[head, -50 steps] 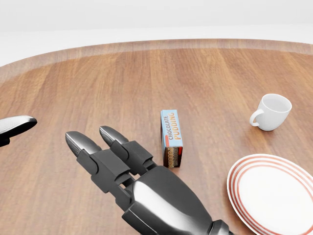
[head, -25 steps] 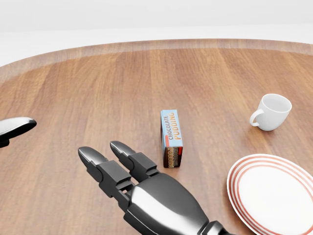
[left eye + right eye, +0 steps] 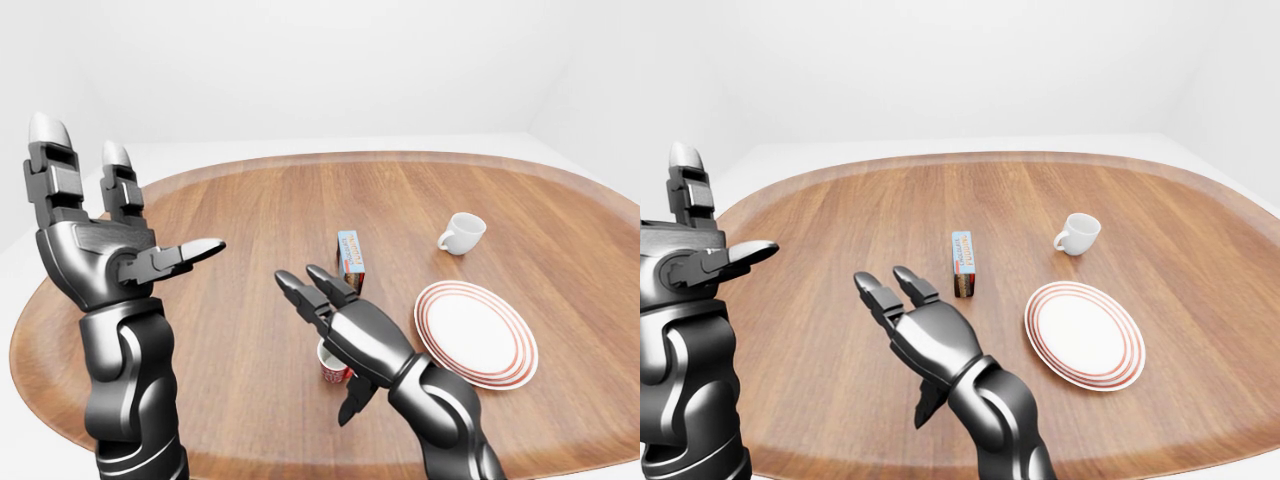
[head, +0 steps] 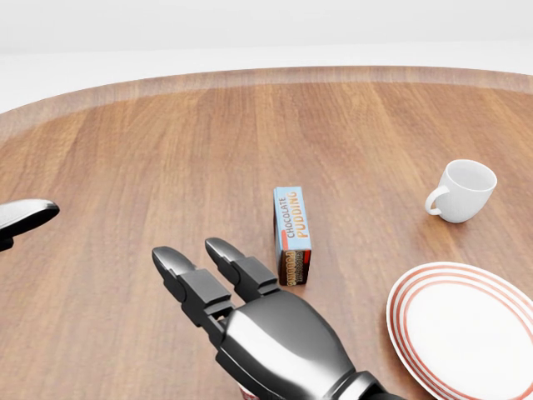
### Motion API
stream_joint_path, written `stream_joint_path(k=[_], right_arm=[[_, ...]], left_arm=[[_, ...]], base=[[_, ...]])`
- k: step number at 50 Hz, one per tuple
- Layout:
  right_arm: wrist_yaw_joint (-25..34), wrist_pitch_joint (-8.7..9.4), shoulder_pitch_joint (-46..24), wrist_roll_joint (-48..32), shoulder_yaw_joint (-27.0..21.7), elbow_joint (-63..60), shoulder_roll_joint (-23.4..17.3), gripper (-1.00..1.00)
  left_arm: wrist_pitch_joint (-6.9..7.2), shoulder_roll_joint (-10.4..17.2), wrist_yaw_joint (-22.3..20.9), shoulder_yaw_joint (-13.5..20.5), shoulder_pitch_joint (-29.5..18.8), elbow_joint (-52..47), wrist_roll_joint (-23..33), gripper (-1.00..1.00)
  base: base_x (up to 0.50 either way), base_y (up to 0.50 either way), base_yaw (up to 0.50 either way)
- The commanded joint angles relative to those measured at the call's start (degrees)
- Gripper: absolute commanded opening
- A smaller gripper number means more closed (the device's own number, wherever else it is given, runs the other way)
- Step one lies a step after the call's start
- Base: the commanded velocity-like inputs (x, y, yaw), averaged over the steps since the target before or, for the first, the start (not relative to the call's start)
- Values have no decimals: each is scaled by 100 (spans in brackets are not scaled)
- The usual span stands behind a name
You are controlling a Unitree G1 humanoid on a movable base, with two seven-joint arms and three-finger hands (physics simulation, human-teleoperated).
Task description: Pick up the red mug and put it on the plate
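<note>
The red mug, white inside, stands upright on the wooden table, just under my right palm in the left-eye view. My right hand is open above it, fingers stretched out and thumb hanging down beside the mug, not closed on it. In the head view the hand hides nearly all of the mug. The white plate with red rings lies to the right of the mug. My left hand is raised at the left, open and empty.
A chocolate pudding box stands just above my right hand's fingers. A white mug stands above the plate. The table's near edge runs along the bottom of the eye views.
My right hand has drawn down and to the right in the head view, towards the pudding box and the picture's bottom edge. The left thumb tip has barely moved. The objects have not moved.
</note>
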Motion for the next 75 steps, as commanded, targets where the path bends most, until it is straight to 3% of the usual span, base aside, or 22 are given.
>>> stream_joint_path(k=[1,36,75], right_arm=[[0,0,73,-253,-28,123,15,100],[0,0,324,-166,-213,700,-207,100],[0,0,-364,-134,-588,2263,69,100]], left_arm=[[0,1,4,0,12,-7,-4,95],[0,17,35,-8,-59,-16,-40,95],[0,-18,10,-44,-10,16,-7,95]], base=[[0,0,0],[0,0,0],[0,0,0]])
